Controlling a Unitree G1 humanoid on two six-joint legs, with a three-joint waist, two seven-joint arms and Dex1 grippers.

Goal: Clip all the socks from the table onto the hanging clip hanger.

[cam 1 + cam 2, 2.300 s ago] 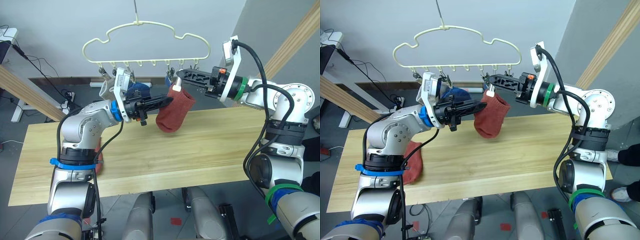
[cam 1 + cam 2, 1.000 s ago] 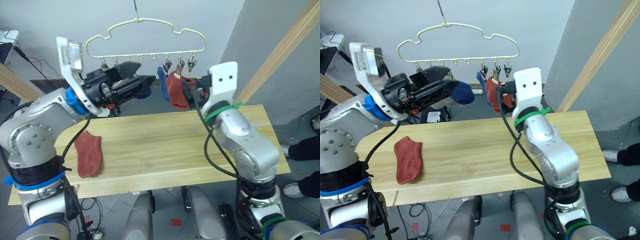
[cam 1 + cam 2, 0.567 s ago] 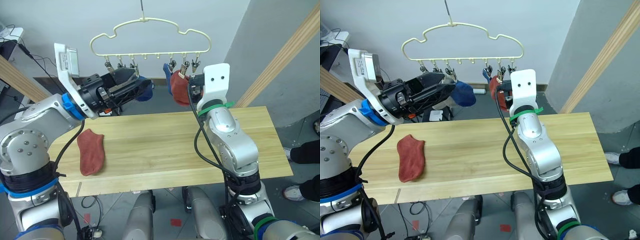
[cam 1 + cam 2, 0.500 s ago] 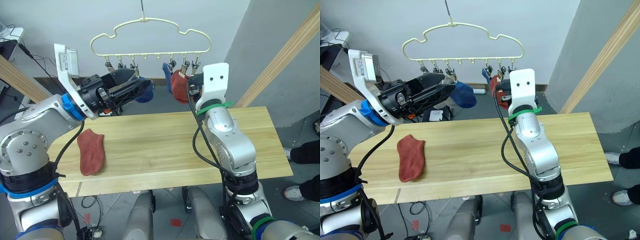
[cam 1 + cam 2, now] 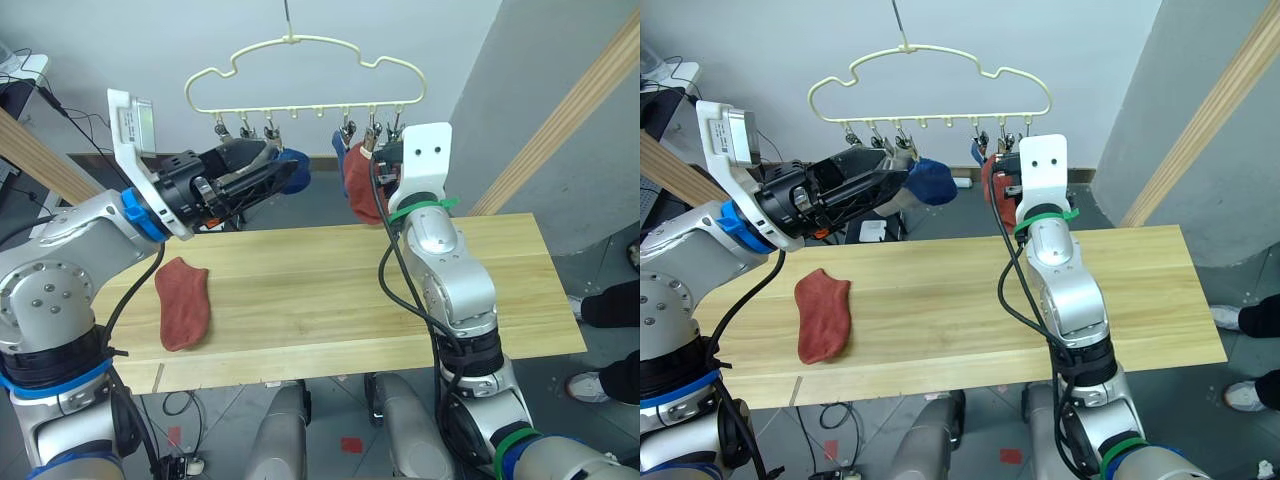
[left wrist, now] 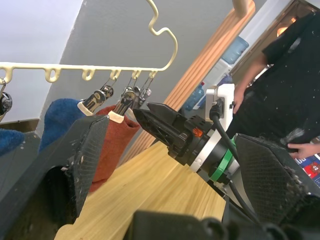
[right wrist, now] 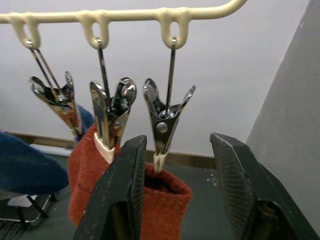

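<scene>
The clip hanger (image 5: 300, 75) hangs above the worktop's (image 5: 340, 300) far edge. A rust-red sock (image 7: 125, 210) hangs from two clips (image 7: 162, 122) at the hanger's right end, beside a blue sock (image 5: 293, 172). The right end effector (image 7: 175, 175) sits just below those clips, fingers spread and empty; the left end effector (image 6: 165, 165) near the hanger is also wide open, holding nothing. The clipping step looks still under way. Next, likely the right end effector must close at the right-end clip, with the remaining rust-red sock (image 5: 182, 303) still lying on the worktop.
</scene>
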